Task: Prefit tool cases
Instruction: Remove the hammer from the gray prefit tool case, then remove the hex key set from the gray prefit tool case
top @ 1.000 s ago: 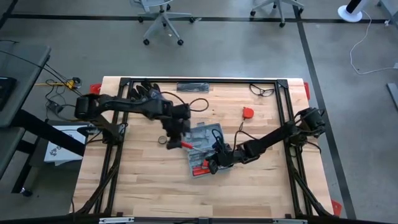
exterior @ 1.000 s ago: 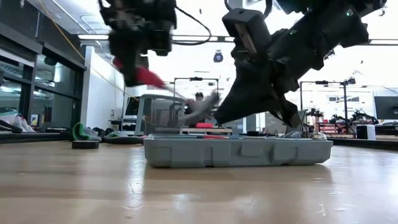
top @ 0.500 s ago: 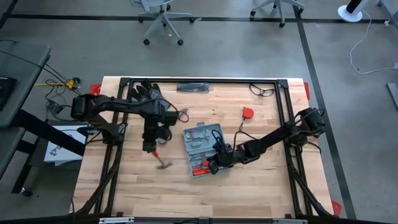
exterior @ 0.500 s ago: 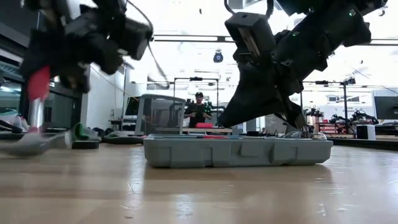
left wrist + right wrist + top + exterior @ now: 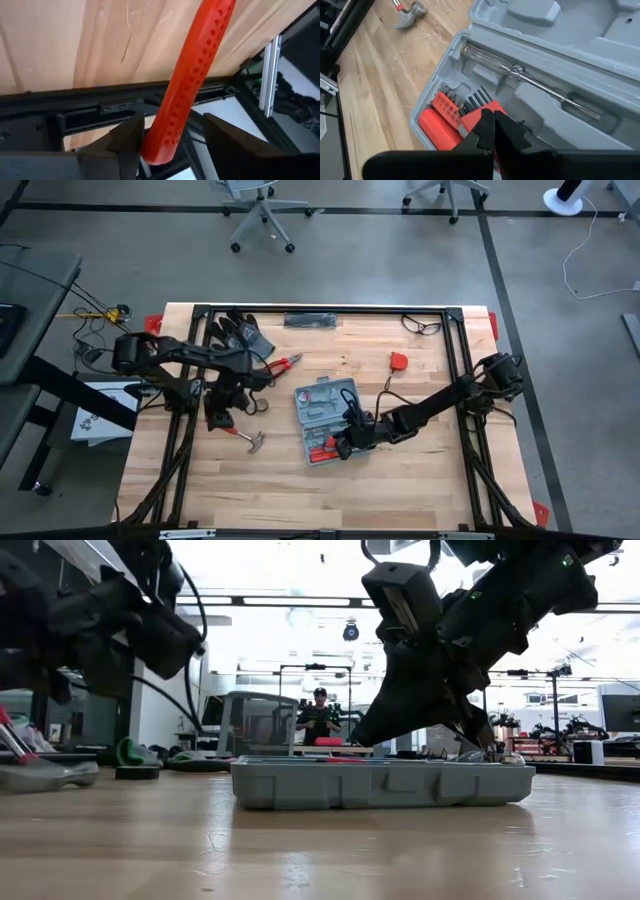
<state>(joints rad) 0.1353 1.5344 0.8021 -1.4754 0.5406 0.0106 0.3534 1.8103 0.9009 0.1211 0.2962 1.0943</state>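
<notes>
Here, in the high view, we see the case [image 5: 326, 420] lying open at the middle of the table [image 5: 420, 480]. The left gripper [image 5: 218, 418] sits left of centre, over the red handle of a hammer [image 5: 243, 436] that lies on the wood, well apart from the case. The right gripper [image 5: 343, 446] reaches in from the right and rests at the case's lower edge. Red pliers [image 5: 283, 364] and dark gloves [image 5: 238, 332] lie toward the upper left.

In the low view, the case [image 5: 383, 783] sits flat at centre frame. The hammer's head [image 5: 45, 774] rests on the table at the far left edge, and the right arm comes down into the case from above.

In the left wrist view, the left fingers [image 5: 125, 141] stand wide on either side of the hammer's red handle [image 5: 187, 90]; we cannot tell whether they touch it.

In the right wrist view, the right fingers [image 5: 487, 131] are pressed together over the red bit holder [image 5: 451, 117] in the case [image 5: 560, 60], gripping nothing we can make out. A screwdriver [image 5: 527, 77] lies in its recess.

We judge the step to be laying tools out beside the case. Next, the left arm should lift clear of the hammer and head for another tool.
</notes>
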